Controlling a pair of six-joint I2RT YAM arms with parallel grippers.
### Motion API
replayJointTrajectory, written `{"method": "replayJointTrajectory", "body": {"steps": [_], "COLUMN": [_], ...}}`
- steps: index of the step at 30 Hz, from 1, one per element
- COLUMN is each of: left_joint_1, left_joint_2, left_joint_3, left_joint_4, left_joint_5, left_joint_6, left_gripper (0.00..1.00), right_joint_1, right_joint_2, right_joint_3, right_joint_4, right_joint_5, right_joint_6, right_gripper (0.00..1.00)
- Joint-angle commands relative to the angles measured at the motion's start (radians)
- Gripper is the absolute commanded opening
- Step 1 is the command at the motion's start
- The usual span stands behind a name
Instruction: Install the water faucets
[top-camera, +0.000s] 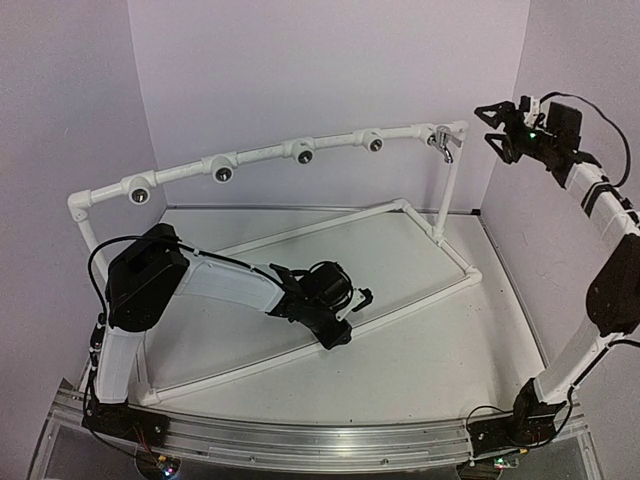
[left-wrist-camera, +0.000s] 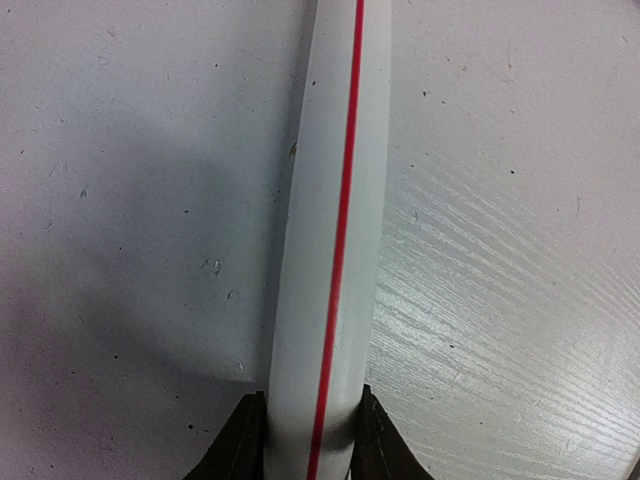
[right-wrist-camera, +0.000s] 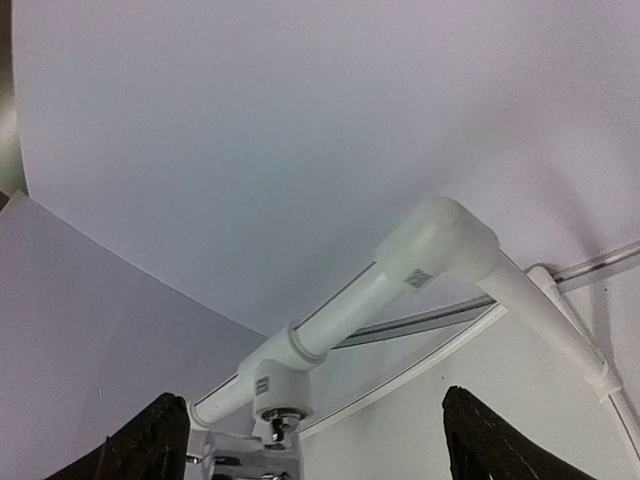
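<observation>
One chrome water faucet (top-camera: 442, 145) hangs from the fitting at the right end of the raised white pipe rail (top-camera: 260, 153). In the right wrist view the faucet (right-wrist-camera: 272, 440) sits threaded into a white tee (right-wrist-camera: 285, 368), low between my fingers. My right gripper (top-camera: 492, 128) hovers just right of it, open, with its jaws wide apart (right-wrist-camera: 312, 402) and nothing held. My left gripper (top-camera: 355, 300) is low on the table, shut on the diagonal white pipe (left-wrist-camera: 330, 250) with the red stripe. Its dark fingertips (left-wrist-camera: 240, 440) press both sides of that pipe.
Several round grey sockets (top-camera: 222, 172) with dark holes line the rail left of the faucet. The pipe frame's base (top-camera: 440, 245) lies on the white table, an elbow (right-wrist-camera: 440, 245) caps the rail's right corner, and purple walls (top-camera: 330, 60) close in behind and on both sides.
</observation>
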Motion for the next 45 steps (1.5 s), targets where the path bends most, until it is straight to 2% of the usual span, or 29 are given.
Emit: {"method": "replayJointTrajectory", "body": {"steps": [1, 5, 11, 14, 16, 18, 23, 26, 30, 36, 40, 45], "left_joint_1": [0.013, 0.013, 0.013, 0.013, 0.013, 0.013, 0.012, 0.013, 0.013, 0.013, 0.013, 0.012], "left_joint_2": [0.124, 0.127, 0.127, 0.125, 0.124, 0.124, 0.125, 0.126, 0.125, 0.123, 0.122, 0.124], "left_joint_3": [-0.074, -0.069, -0.065, -0.065, -0.065, -0.064, -0.062, -0.059, -0.06, -0.063, -0.065, -0.064], "left_joint_4": [-0.229, -0.229, -0.231, -0.232, -0.232, -0.233, -0.235, -0.238, -0.24, -0.24, -0.24, -0.241], "left_joint_5": [0.013, 0.016, 0.017, 0.018, 0.016, 0.015, 0.016, 0.016, 0.015, 0.02, 0.02, 0.022], "left_joint_6": [-0.112, -0.109, -0.118, -0.124, -0.128, -0.13, -0.133, -0.134, -0.137, -0.14, -0.142, -0.138], "left_gripper": [0.0, 0.0, 0.0, 0.0, 0.0, 0.0, 0.0, 0.0, 0.0, 0.0, 0.0, 0.0], "right_joint_1": [0.015, 0.065, 0.229, 0.274, 0.288, 0.294, 0.295, 0.295, 0.273, 0.153, 0.109, 0.07], "right_joint_2": [-0.1, -0.085, -0.08, -0.037, -0.018, -0.004, 0.038, 0.047, 0.03, 0.009, 0.043, 0.089], "right_joint_3": [0.035, 0.079, 0.108, 0.155, 0.164, 0.162, 0.185, 0.178, 0.122, -0.08, -0.188, -0.378], "right_joint_4": [-0.018, -0.161, -0.276, -0.343, -0.36, -0.36, -0.349, -0.332, -0.265, -0.001, 0.141, 0.502], "right_joint_5": [-0.046, -0.03, 0.238, 0.339, 0.376, 0.393, 0.366, 0.373, 0.375, 0.169, 0.048, -0.062], "right_joint_6": [-0.211, -0.369, -0.575, -0.616, -0.624, -0.615, -0.547, -0.49, -0.319, 0.139, 0.397, 0.754], "right_gripper": [0.88, 0.85, 0.91, 0.89, 0.85, 0.78, 0.58, 0.51, 0.43, 0.18, 0.2, 0.4]}}
